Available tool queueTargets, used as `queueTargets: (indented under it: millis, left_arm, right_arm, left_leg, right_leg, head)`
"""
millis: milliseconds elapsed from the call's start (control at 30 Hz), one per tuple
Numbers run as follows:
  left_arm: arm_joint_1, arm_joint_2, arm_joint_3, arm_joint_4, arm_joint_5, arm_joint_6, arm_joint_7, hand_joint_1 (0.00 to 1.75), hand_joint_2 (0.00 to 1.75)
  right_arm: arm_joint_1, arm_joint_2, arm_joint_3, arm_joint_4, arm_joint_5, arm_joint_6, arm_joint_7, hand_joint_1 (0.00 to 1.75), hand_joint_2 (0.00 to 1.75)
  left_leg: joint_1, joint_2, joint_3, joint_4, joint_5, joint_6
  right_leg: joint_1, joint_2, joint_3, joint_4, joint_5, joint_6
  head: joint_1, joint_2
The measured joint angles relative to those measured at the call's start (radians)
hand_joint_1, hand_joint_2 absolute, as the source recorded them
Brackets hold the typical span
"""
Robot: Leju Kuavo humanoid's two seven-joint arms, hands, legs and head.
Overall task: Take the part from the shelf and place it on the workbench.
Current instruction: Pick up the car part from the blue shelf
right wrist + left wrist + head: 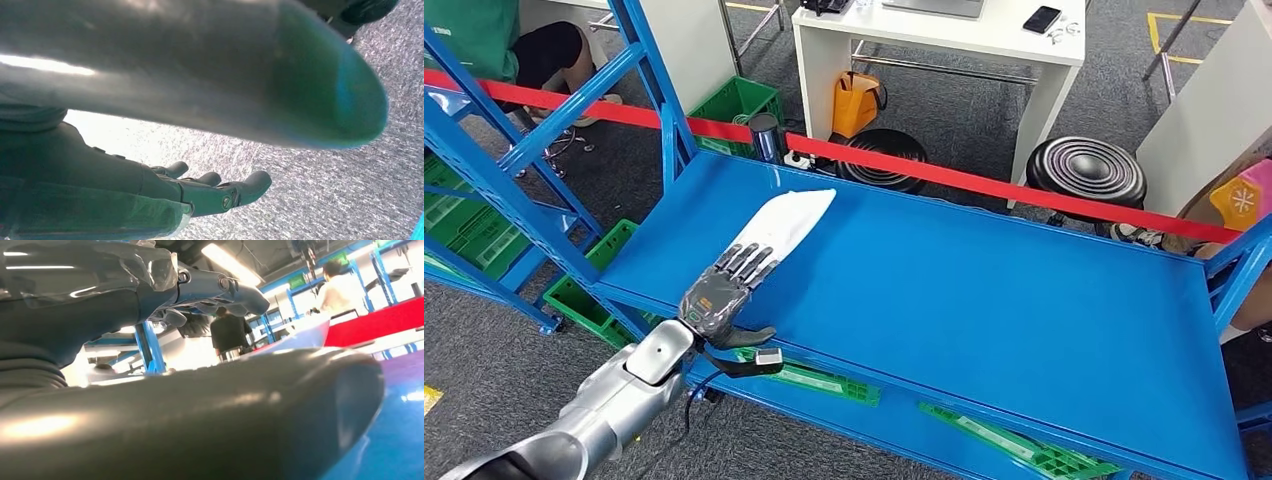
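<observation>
left hand [724, 288] above shelf [984, 290], fingertips touching white part [786, 222].

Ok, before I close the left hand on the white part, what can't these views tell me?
- Head view: the left hand lies over the near end of the white part on the blue shelf, hiding any contact underneath.
- Left wrist view: the thumb blocks most of the part; what shows is blurred.
- Right wrist view: the right hand hangs over carpet, fingers apart.
- Workbench: cannot be identified.
</observation>
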Motion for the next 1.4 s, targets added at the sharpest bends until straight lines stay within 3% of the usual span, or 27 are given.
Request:
queueTargets:
  millis: [33, 100, 167, 267, 367, 400, 433, 467, 567, 633, 700, 767, 833, 933, 1000, 1067, 1100, 1167, 1200, 1300, 1333, 1400]
  left_arm:
    - [0.004, -0.002, 0.011, -0.009, -0.008, 0.0, 0.003, 0.0, 0.0]
    - [0.007, -0.003, 0.03, -0.025, -0.014, 0.0, 0.006, 0.0, 0.0]
    - [0.01, -0.003, 0.043, -0.036, -0.017, 0.0, 0.008, 0.0, 0.0]
    - [0.013, -0.003, 0.054, -0.047, -0.019, 0.0, 0.008, 0.0, 0.0]
    - [0.017, -0.003, 0.06, -0.053, -0.02, 0.0, 0.009, 0.0, 0.0]
    - [0.021, -0.003, 0.061, -0.054, -0.02, 0.0, 0.009, 0.0, 0.0]
    - [0.024, -0.003, 0.061, -0.054, -0.02, 0.0, 0.009, 0.0, 0.0]
    - [0.025, -0.003, 0.061, -0.054, -0.02, 0.0, 0.009, 0.0, 0.0]
    - [0.023, -0.002, 0.066, -0.061, -0.02, 0.0, 0.009, 0.0, 0.0]
    - [0.021, 0.0, 0.071, -0.064, -0.02, 0.0, 0.009, 0.0, 0.0]
    - [0.021, 0.001, 0.074, -0.066, -0.02, 0.0, 0.009, 0.0, 0.0]
    - [0.021, 0.0, 0.076, -0.071, -0.02, 0.0, 0.009, 0.0, 0.0]
    - [0.022, -0.001, 0.077, -0.073, -0.02, 0.0, 0.009, 0.0, 0.0]
    - [0.021, -0.002, 0.077, -0.073, -0.02, 0.0, 0.009, 0.0, 0.0]
    - [0.024, -0.004, 0.076, -0.073, -0.021, 0.0, 0.009, 0.0, 0.0]
    - [0.029, -0.006, 0.076, -0.073, -0.021, 0.0, 0.009, 0.0, 0.0]
    - [0.029, -0.007, 0.076, -0.073, -0.021, 0.0, 0.009, 0.0, 0.0]
    - [0.029, -0.008, 0.076, -0.073, -0.021, 0.0, 0.009, 0.0, 0.0]
    - [0.029, -0.008, 0.076, -0.073, -0.021, 0.0, 0.009, 0.0, 0.44]
    - [0.026, -0.008, 0.078, -0.067, -0.047, 0.0, 0.047, 0.0, 1.75]
    - [0.023, -0.008, 0.08, -0.055, -0.069, 0.0, 0.101, 0.0, 1.75]
    - [0.017, -0.006, 0.091, -0.021, -0.106, 0.0, 0.25, 0.0, 1.75]
  right_arm:
    - [-0.001, 0.001, 0.0, 0.0, -0.002, 0.0, -0.001, 0.0, 0.0]
    - [-0.002, 0.002, 0.0, -0.001, -0.003, 0.0, -0.003, 0.0, 0.0]
    - [-0.002, 0.002, 0.001, -0.002, -0.004, 0.0, -0.004, 0.0, 0.0]
    - [-0.002, 0.004, 0.002, -0.003, -0.005, 0.0, -0.004, 0.0, 0.0]
    - [-0.001, 0.004, 0.002, -0.003, -0.005, 0.0, -0.004, 0.0, 0.0]
    - [-0.001, 0.004, 0.002, -0.003, -0.005, 0.0, -0.004, 0.0, 0.0]
    - [-0.001, 0.004, 0.003, -0.003, -0.005, 0.0, -0.004, 0.0, 0.0]
    - [-0.001, 0.004, 0.003, -0.003, -0.005, 0.0, -0.004, 0.0, 0.0]
    - [-0.002, 0.006, 0.004, -0.005, -0.005, 0.0, -0.004, 0.0, 0.0]
    - [-0.002, 0.007, 0.004, -0.008, -0.005, 0.0, -0.004, 0.0, 0.0]
    - [-0.001, 0.008, 0.005, -0.009, -0.005, 0.0, -0.004, 0.0, 0.0]
    - [-0.001, 0.009, 0.006, -0.01, -0.005, 0.0, -0.004, 0.0, 0.0]
    - [-0.002, 0.009, 0.007, -0.011, -0.005, 0.0, -0.004, 0.0, 0.0]
    - [-0.002, 0.008, 0.007, -0.011, -0.005, 0.0, -0.005, 0.0, 0.0]
    - [-0.001, 0.005, 0.007, -0.01, -0.005, 0.0, -0.005, 0.0, 0.0]
    - [-0.001, 0.002, 0.008, -0.01, -0.005, 0.0, -0.005, 0.0, 0.0]
    - [-0.001, 0.001, 0.009, -0.01, -0.005, 0.0, -0.005, 0.0, 0.0]
    - [-0.002, -0.001, 0.009, -0.01, -0.005, 0.0, -0.005, 0.0, 0.0]
    - [-0.002, -0.002, 0.009, -0.01, -0.005, 0.0, -0.005, 0.0, 0.0]
    - [-0.002, -0.001, 0.009, -0.011, -0.013, -0.003, -0.005, 0.0, 0.0]
    - [-0.002, -0.001, 0.009, -0.013, -0.02, -0.008, -0.006, 0.0, 0.0]
    - [-0.001, 0.001, 0.007, -0.023, -0.037, -0.024, -0.008, 0.0, 0.0]
  left_leg:
    - [0.002, -0.001, -0.006, 0.015, -0.007, -0.01]
    - [0.001, -0.002, -0.022, 0.048, -0.024, -0.027]
    - [0.001, -0.003, -0.03, 0.063, -0.032, -0.033]
    - [0.009, -0.004, -0.044, 0.1, -0.059, -0.044]
    - [0.016, -0.004, -0.127, 0.282, -0.152, -0.06]
    - [0.017, -0.003, -0.155, 0.338, -0.17, -0.061]
    - [0.018, -0.004, -0.167, 0.36, -0.168, -0.059]
    - [0.017, -0.004, -0.161, 0.34, -0.148, -0.055]
    - [0.009, -0.005, -0.069, 0.141, -0.051, -0.023]
    - [0.0, -0.003, -0.038, 0.074, -0.033, -0.007]
    - [-0.006, -0.002, -0.033, 0.06, -0.031, -0.002]
    - [-0.001, -0.001, -0.02, 0.035, -0.018, 0.001]
    - [0.006, 0.0, -0.012, 0.019, -0.01, 0.0]
    - [0.002, 0.001, -0.008, 0.013, -0.007, 0.001]
    - [-0.003, 0.0, -0.006, 0.009, -0.005, 0.004]
    - [-0.007, -0.002, -0.008, 0.013, -0.007, 0.003]
    - [-0.007, -0.004, -0.008, 0.019, -0.011, 0.0]
    - [-0.011, -0.005, -0.014, 0.035, -0.021, -0.01]
    - [-0.013, -0.005, -0.017, 0.041, -0.025, -0.014]
    - [-0.011, -0.005, -0.024, 0.051, -0.031, -0.023]
    - [-0.008, -0.005, -0.031, 0.065, -0.042, -0.03]
    - [0.001, -0.005, -0.072, 0.156, -0.093, -0.047]
  right_leg:
    - [-0.002, -0.001, 0.035, -0.06, 0.016, 0.008]
    - [-0.003, 0.0, 0.074, -0.129, 0.031, 0.002]
    - [0.0, 0.002, 0.074, -0.129, 0.029, -0.017]
    - [-0.003, 0.002, 0.075, -0.129, 0.03, -0.03]
    - [-0.003, 0.003, 0.075, -0.129, 0.03, -0.033]
    - [-0.002, 0.003, 0.075, -0.129, 0.03, -0.033]
    - [-0.001, 0.004, 0.075, -0.129, 0.029, -0.033]
    - [0.001, 0.004, 0.076, -0.129, 0.029, -0.034]
    - [0.008, 0.007, 0.08, -0.132, 0.028, -0.033]
    - [0.006, 0.008, 0.081, -0.137, 0.03, -0.03]
    - [0.005, 0.006, 0.084, -0.147, 0.034, -0.023]
    - [0.007, 0.004, 0.084, -0.15, 0.034, -0.018]
    - [0.007, 0.002, 0.081, -0.145, 0.031, -0.018]
    - [0.009, 0.001, 0.075, -0.129, 0.022, -0.021]
    - [0.011, 0.001, 0.008, 0.008, -0.03, -0.023]
    - [0.01, 0.0, -0.019, 0.06, -0.041, -0.011]
    - [0.01, -0.001, 0.017, -0.013, -0.011, -0.002]
    - [0.011, -0.004, 0.077, -0.127, 0.027, -0.005]
    - [0.013, -0.004, 0.089, -0.151, 0.034, -0.012]
    - [0.011, -0.002, 0.089, -0.156, 0.038, -0.03]
    - [0.008, -0.002, 0.091, -0.157, 0.039, -0.035]
    - [0.004, 0.0, 0.093, -0.158, 0.039, -0.043]
  head:
    - [0.001, 0.0]
    - [-0.001, 0.0]
    - [-0.007, 0.0]
    - [-0.012, 0.0]
    - [-0.014, 0.0]
    - [-0.014, 0.0]
    - [-0.014, 0.0]
    - [-0.014, 0.0]
    - [-0.012, 0.0]
    - [-0.011, 0.0]
    - [-0.012, 0.0]
    - [-0.011, 0.0]
    - [-0.009, 0.0]
    - [-0.008, 0.0]
    - [-0.007, 0.0]
    - [-0.006, 0.0]
    - [-0.006, 0.0]
    - [-0.007, 0.0]
    - [-0.007, 0.0]
    - [-0.007, 0.0]
    - [-0.008, 0.0]
    - [-0.009, 0.0]
